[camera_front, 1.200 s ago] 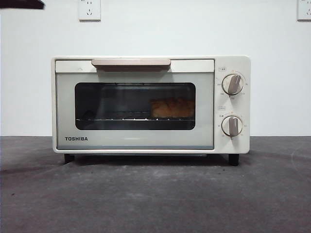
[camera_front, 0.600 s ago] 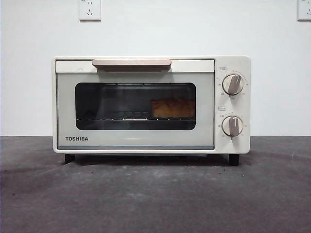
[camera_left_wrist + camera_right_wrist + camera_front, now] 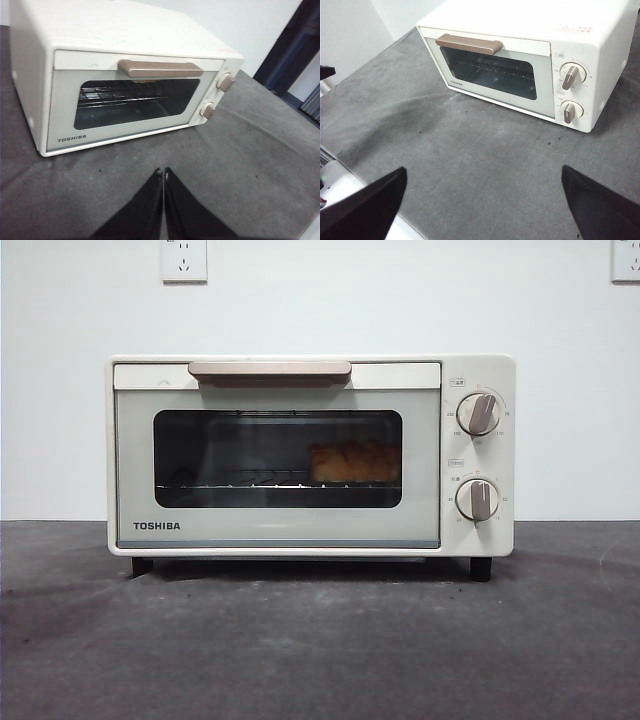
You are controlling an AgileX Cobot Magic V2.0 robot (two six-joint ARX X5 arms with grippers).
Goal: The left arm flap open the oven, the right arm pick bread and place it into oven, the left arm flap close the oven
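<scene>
1. Nothing among the things on the table had shifted since the earlier front pictures; only a black arm tip seen at the top left corner a second before was gone from the front view.
2. Nearest in the left wrist view, the left gripper (image 3: 163, 172) hung above the dark grey felt-like table mat (image 3: 320, 640), its two black jaws pressed together and holding nothing.
3. The right gripper (image 3: 485, 175) also hung above the mat, well apart from the oven, its two black jaws spread wide and empty.
4. One cream-white boxy TOSHIBA toaster oven (image 3: 280, 530) stood on the mat beyond both grippers, on black feet, its door closed.
5. It had one dark glass window (image 3: 230, 445), one beige bar handle (image 3: 270, 369) along the door's top, and two beige knobs (image 3: 479, 413) stacked on the right-hand panel.
6. One wire rack (image 3: 235, 483) showed level behind the glass.
7. One lumpy golden-orange-brown bun (image 3: 354, 462) rested on that rack inside the oven, at the right end of the window, dimmed by the glass and far smaller than the window.
8. Farthest, on the white wall (image 3: 560, 320), were two white sockets (image 3: 184, 260), one above the oven's left part and one at the top right corner.
</scene>
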